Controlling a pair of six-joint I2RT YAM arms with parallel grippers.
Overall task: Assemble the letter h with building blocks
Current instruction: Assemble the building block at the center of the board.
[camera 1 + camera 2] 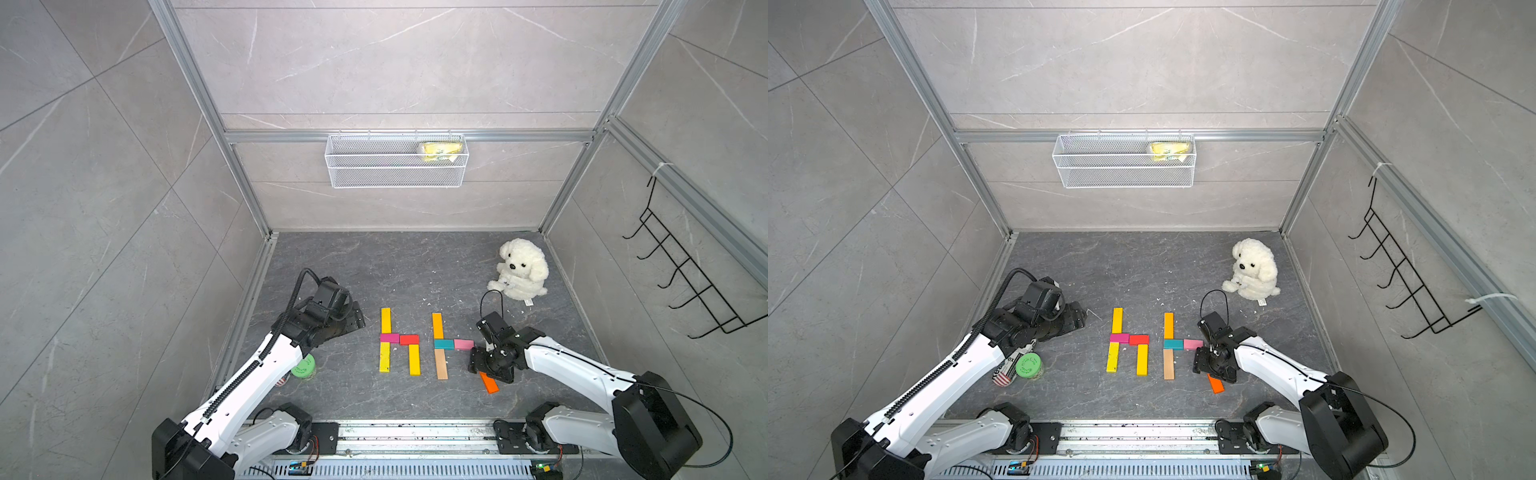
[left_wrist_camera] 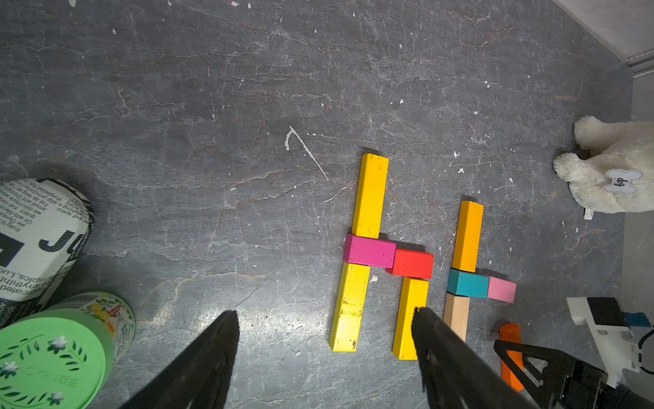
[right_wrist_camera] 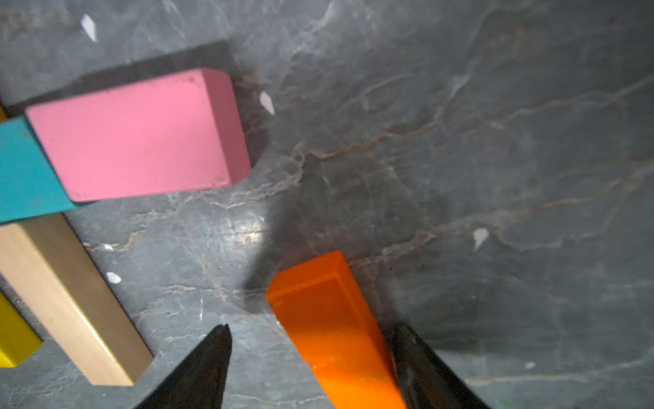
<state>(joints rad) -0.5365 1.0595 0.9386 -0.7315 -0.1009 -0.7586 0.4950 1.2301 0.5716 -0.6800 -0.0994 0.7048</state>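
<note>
Two groups of building blocks lie flat on the dark floor. The left group is a yellow bar (image 1: pixel 386 320), a magenta block (image 1: pixel 389 337), a red block (image 1: pixel 409 339), and two yellow legs (image 1: pixel 385 357) (image 1: pixel 414 360). The right group is an amber bar (image 1: pixel 437 325), a teal block (image 1: pixel 444 343), a pink block (image 3: pixel 138 138) and a tan bar (image 1: pixel 441 363). An orange bar (image 1: pixel 489 383) lies slanted to their right. My right gripper (image 3: pixel 313 326) straddles it, open: one finger touches it, the other stands clear. My left gripper (image 2: pixel 324 311) hangs open and empty, left of the blocks.
A green-lidded can (image 1: pixel 303 366) and a newspaper-print roll (image 1: pixel 1005 370) sit under the left arm. A white plush dog (image 1: pixel 521 270) sits at the back right. A wire basket (image 1: pixel 397 160) hangs on the back wall and a black hook rack (image 1: pixel 685 274) on the right wall.
</note>
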